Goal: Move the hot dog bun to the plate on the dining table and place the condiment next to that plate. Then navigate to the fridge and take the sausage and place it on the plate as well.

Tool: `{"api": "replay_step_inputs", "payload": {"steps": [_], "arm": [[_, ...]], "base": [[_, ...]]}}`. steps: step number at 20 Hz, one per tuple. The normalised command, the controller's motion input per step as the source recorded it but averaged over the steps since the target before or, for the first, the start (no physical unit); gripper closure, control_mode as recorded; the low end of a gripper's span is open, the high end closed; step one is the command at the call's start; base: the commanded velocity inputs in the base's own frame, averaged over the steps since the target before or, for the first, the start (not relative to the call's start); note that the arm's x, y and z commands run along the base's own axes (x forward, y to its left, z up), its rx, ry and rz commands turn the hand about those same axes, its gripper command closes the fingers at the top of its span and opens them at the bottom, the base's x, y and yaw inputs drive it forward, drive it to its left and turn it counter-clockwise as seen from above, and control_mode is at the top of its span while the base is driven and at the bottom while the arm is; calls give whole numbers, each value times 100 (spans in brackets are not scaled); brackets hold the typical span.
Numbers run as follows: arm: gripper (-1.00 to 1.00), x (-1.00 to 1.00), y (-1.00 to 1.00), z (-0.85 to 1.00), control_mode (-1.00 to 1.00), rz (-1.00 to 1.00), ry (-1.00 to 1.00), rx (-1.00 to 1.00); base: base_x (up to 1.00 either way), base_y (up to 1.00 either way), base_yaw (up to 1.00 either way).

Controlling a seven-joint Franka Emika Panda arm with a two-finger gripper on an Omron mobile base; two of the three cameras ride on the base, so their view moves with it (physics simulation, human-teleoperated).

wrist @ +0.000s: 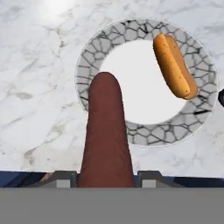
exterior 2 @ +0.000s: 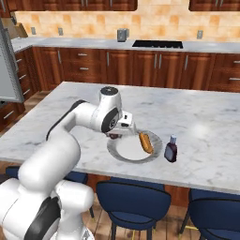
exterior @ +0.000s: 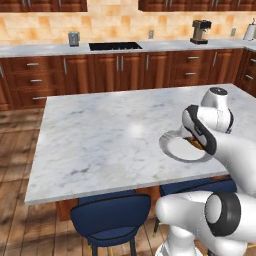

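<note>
**Sausage held over the plate, bun already on it**

You are looking at a kitchen island, the dining table [exterior 2: 206,126], with a white-grey marble surface and dark blue stools [exterior 2: 133,199] tucked under its near edge. Behind it runs a counter with reddish wooden cabinets [exterior 2: 154,65].

In the hand view, the sausage [wrist: 106,131], a slim dark-red cylinder, rises from the bottom between the two fingers [wrist: 59,178], which are closed narrowly on its near end. It points away from the camera, its far tip seen over the grey rim and white centre of the plate [wrist: 89,65]. You cannot tell from these views whether the sausage touches the plate.

The plate is round, white in the middle with a broad grey rim, and sits near the front edge of the dining table. The hot dog bun [wrist: 174,65], orange-brown and elongated, lies on the plate's right side in the hand view, partly over the rim.

In the right base view, the gripper [exterior 2: 123,133] hangs at the plate's left edge, with the bun on the plate's right part. The condiment [exterior 2: 171,149], a small dark brown bottle with a pale cap, stands upright on the surface just beside the plate, to its right.
</note>
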Motion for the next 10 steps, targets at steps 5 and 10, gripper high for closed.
{"api": "replay_step_inputs", "payload": {"steps": [5,10], "arm": [[100,15,-9,-75,-100,-5,0,0],[100,56,0,-56,-100,-5,0,0]], "base": [[0,0,0],[0,0,0]]}}
